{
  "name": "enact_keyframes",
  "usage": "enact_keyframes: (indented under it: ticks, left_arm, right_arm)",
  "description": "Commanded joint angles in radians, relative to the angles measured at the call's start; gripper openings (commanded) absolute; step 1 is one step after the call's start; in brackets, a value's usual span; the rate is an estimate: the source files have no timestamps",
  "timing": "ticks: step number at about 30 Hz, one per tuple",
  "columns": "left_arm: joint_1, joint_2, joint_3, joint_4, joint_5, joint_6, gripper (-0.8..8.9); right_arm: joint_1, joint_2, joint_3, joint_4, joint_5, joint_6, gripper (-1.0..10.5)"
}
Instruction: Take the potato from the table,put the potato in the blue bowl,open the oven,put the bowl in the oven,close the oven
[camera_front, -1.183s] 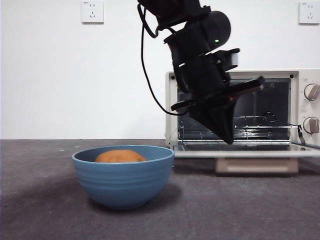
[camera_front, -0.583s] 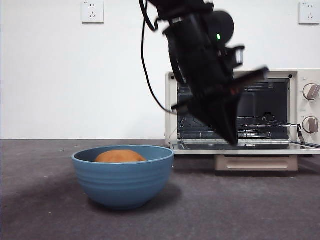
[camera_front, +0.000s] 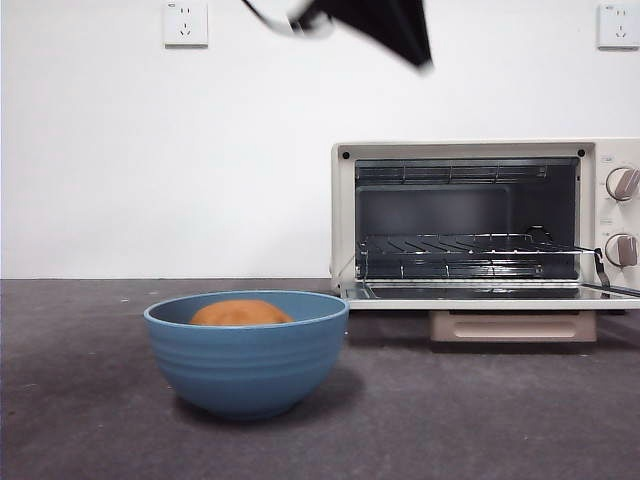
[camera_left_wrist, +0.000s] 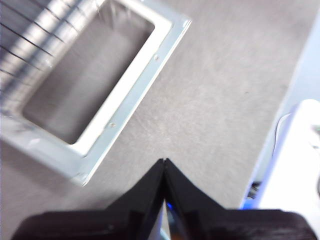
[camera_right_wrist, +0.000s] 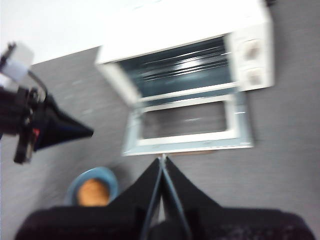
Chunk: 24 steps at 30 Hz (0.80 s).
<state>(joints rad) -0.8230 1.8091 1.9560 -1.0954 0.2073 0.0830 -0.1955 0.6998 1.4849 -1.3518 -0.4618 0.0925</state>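
I saw the table carrying the oven, door dropped open, with the bowl standing in front-left, the potato inside it. Both grippers, left and right, hung high, jaws pressed together, empty.

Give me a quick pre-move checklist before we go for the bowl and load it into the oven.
1. Potato inside the blue bowl: ok.
2. Oven door fully down, rack exposed: ok.
3. Table between bowl and oven door free of obstacles: ok.
4. Left gripper away from the oven mouth, raised near the front view's top edge: ok, jaws shut and empty.
5. Right gripper high above the scene, jaws shut and empty: ok, but must open before taking the bowl's rim.
6. Bowl fits under the oven's top with the rack in: cannot tell.
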Motion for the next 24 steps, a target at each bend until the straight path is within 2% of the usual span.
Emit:
enact_keyframes:
  ticks: [1,4,9,11,15,19,24]
  left_arm:
    - [0.011,-0.105,-0.004,-0.028,-0.002,0.025,-0.06]
    - [0.014,-0.207,-0.004,-0.079,-0.008,0.029,-0.06]
    - [0.014,-0.344,-0.004,-0.193,-0.100,0.042,-0.06]
    - [0.014,-0.385,-0.005,-0.224,-0.110,0.040,-0.06]
    - [0.014,-0.450,-0.005,-0.224,-0.099,0.016,-0.06]
    - [0.002,-0.499,-0.008,-0.224,-0.095,-0.005,-0.06]
    - [-0.038,-0.566,-0.111,-0.224,-0.096,-0.028,-0.06]
  right_arm:
    - [0.006,0.020,0.002,0.000,-0.077,-0.014,0.0]
    - [0.006,0.045,0.002,0.026,-0.118,0.008,0.0]
    - [0.006,0.085,0.002,0.076,-0.214,0.040,0.0]
    - [0.006,0.100,0.002,0.086,-0.229,0.053,0.0]
    - [0.023,0.124,0.003,0.118,-0.231,0.073,0.0]
    - [0.081,0.156,0.003,0.154,-0.223,0.096,0.0]
    - [0.217,0.223,0.003,0.171,-0.120,0.130,0.0]
